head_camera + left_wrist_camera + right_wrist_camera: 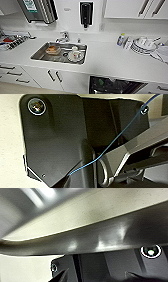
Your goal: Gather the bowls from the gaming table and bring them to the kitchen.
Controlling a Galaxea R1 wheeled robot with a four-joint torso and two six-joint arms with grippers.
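The robot faces the kitchen's white countertop [107, 58], looking down on the steel sink [37, 56] set into it, with the tap [63, 36] behind the basin and the black wall dispenser [86, 12] above. The step in hand appears to be the delivery at the sink, and doing it well would mean standing square to the basin, close enough that a bowl can be lowered inside the rim and onto a free patch of the floor instead of being dropped on the crockery already there. An orange bowl [53, 49] sits in the sink toward the back; it seems to rest on or in something pale, possibly a second bowl, but that cannot be made out. Beside it lies a white plate [74, 57] with a white cup [75, 48] standing on it. To the right on the counter, a stack of white plates and cups [143, 45] sits by a small bottle [121, 39]. Below the counter an open compartment [112, 86] holds dark and green items too blurred to name. Neither wrist picture reveals its claw, so whether either is apart, together or clamped on anything cannot be told.
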